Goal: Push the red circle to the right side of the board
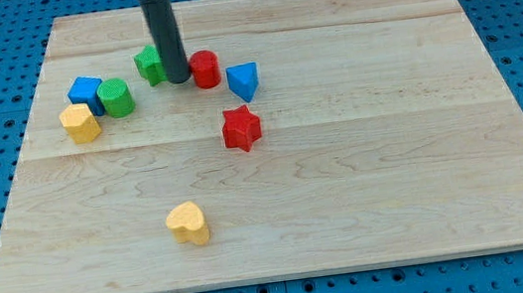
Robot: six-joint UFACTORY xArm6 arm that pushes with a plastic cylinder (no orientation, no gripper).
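Between green block and red circle, my tip

My rod comes down from the view's top edge, nearly upright, dark and straight, its upper end capped by a pale fitting cut off by the frame. My tip rests on the counter in its upper left part, nearer the top edge than the bottom, well clear of both side edges.
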